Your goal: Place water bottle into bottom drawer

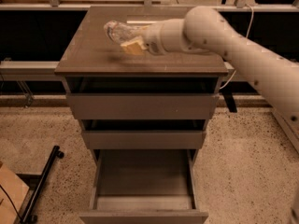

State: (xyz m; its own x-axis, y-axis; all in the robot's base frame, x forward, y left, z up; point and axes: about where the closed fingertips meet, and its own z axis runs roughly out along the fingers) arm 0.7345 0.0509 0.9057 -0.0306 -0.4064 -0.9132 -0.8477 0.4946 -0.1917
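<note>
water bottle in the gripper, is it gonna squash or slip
Probably light: the small clear crinkled plastic water bottle looks empty. Its thin walls may dent in the gripper, shut on it above the brown cabinet top. Being round, it could roll if dropped.

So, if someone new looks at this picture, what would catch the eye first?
First the big white arm reaching in from the right, with its gripper shut on the clear water bottle over the cabinet top. Next the bottom drawer, pulled far out at the foot of the cabinet, directly below.
</note>
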